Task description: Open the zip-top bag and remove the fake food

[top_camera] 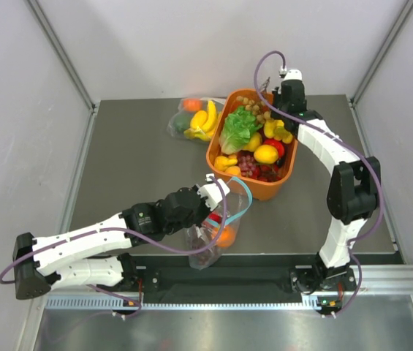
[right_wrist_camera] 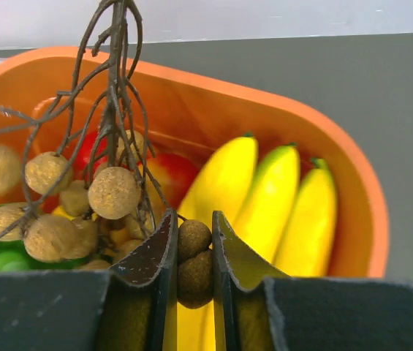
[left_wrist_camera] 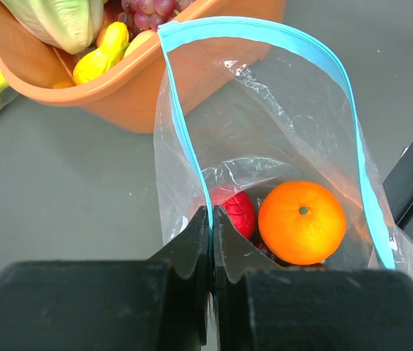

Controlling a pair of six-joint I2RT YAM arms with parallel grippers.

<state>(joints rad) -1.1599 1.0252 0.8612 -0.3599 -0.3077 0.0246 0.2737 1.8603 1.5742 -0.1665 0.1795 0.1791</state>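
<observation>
Left gripper [left_wrist_camera: 211, 216] pinches the bag [left_wrist_camera: 268, 102] rim; right gripper [right_wrist_camera: 194, 221] clamps the bunch [right_wrist_camera: 112, 192] by two longans over the basket [right_wrist_camera: 316, 135] — a thin hold, so it may swing and drop.

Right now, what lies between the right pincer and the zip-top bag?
Between the right pincer and the zip-top bag sits the orange bin, piled with lettuce and bananas; the top view shows it.

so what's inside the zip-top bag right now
In the open zip-top bag: a round orange and, beside it, a red apple partly hidden by the left gripper. Anything beneath them is covered from view.
</observation>
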